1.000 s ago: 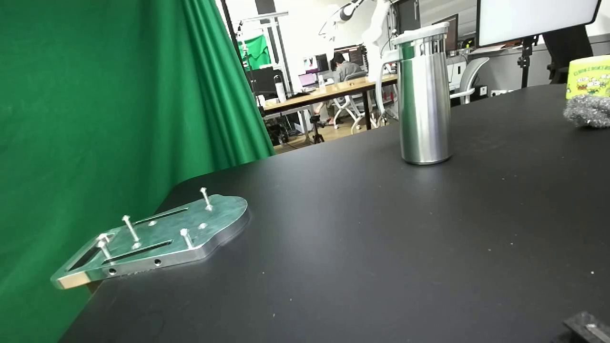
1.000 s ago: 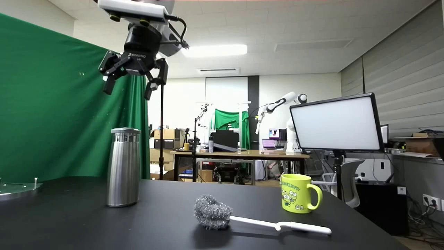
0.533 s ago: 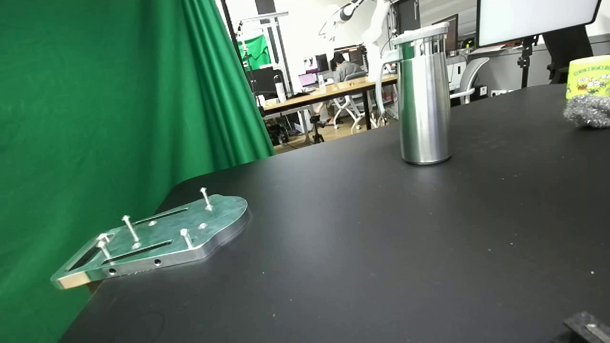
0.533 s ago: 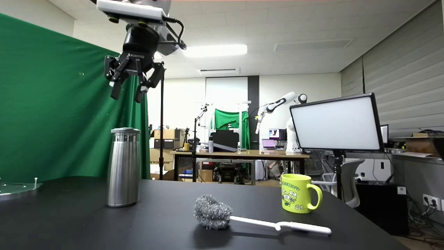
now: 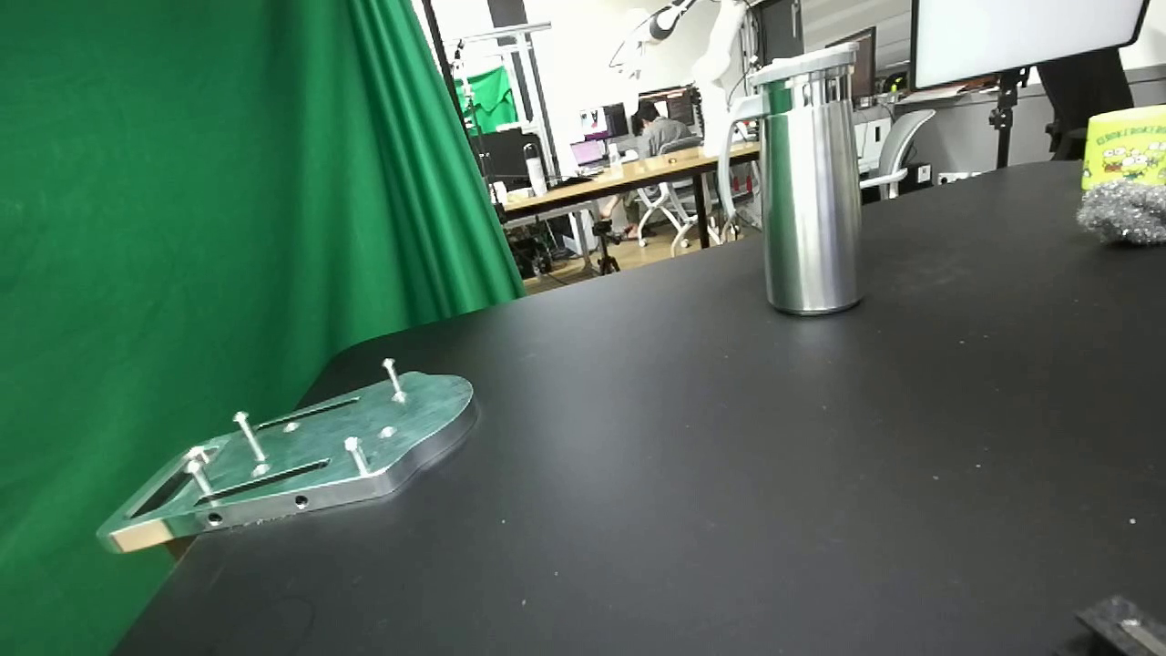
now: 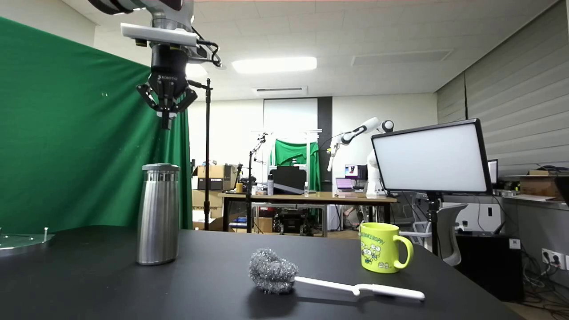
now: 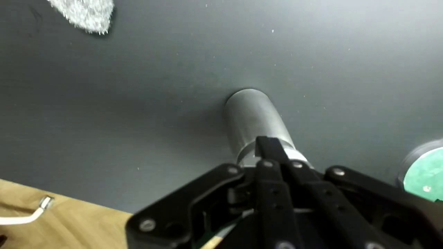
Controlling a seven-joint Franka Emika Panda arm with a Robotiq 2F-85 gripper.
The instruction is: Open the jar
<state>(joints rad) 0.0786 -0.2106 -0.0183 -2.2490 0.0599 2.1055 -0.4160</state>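
The jar stands upright on the black table, a tall silver metal cylinder (image 5: 813, 200). A grey lid (image 6: 161, 167) sits on its top. Above that lid, with a clear gap of air, my gripper (image 6: 166, 123) points straight down, its fingers pressed together and nothing between them. In the wrist view the jar (image 7: 254, 114) rises toward me from the table, and the gripper's shut fingertips (image 7: 271, 147) cover part of its upper end. The gripper is out of view in an exterior view that shows the whole green-tinted plate.
A flat green-tinted plate (image 5: 310, 456) with upright pegs lies at the table's edge. A yellow-green mug (image 6: 379, 249) and a brush with a silver tinsel head (image 6: 272, 271) are on the table on the jar's other side. A green curtain (image 6: 66, 133) hangs behind.
My gripper's fingers have come together from wide apart. The hand has turned from a tilt to pointing straight down, shifting a little left in an exterior view. The jar has not moved.
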